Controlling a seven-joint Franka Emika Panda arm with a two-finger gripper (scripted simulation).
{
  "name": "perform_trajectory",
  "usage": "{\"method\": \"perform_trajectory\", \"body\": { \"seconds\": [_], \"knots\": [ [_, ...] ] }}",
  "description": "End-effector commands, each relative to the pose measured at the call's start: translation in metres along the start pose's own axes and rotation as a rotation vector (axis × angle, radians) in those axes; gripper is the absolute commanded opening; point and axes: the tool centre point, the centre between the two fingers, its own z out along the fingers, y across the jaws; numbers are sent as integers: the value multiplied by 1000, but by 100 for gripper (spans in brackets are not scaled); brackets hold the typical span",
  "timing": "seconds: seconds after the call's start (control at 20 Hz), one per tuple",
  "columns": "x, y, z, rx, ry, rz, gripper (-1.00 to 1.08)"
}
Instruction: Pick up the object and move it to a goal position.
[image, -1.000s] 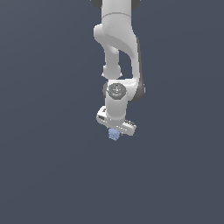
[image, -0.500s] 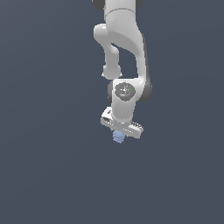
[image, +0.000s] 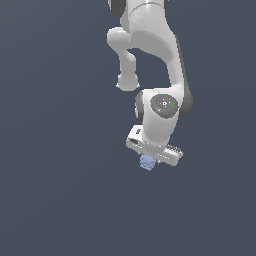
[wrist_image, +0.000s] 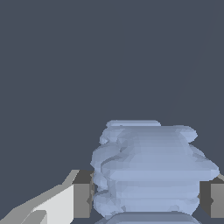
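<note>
Since a second ago the arm has drifted toward the exterior view's right and lower, its gripper clenched on the object (pale blue, ridged), which sits directly between the fingers, just below centre frame.

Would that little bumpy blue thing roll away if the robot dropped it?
Probably. The pale blue ridged block looks barrel-shaped, so on its side it might roll. Its ridges likely help the fingers grip without slipping. It seems stiff, keeping its shape while pinched, and is probably light, being far smaller than the gripper.
</note>
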Motion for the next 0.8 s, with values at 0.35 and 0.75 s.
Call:
{"method": "perform_trajectory", "body": {
  "seconds": [0.35,0.75],
  "knots": [
    [19,-51,-30,0,0,1,-100],
    [32,-82,-48,0,0,1,-100]
  ]
}}
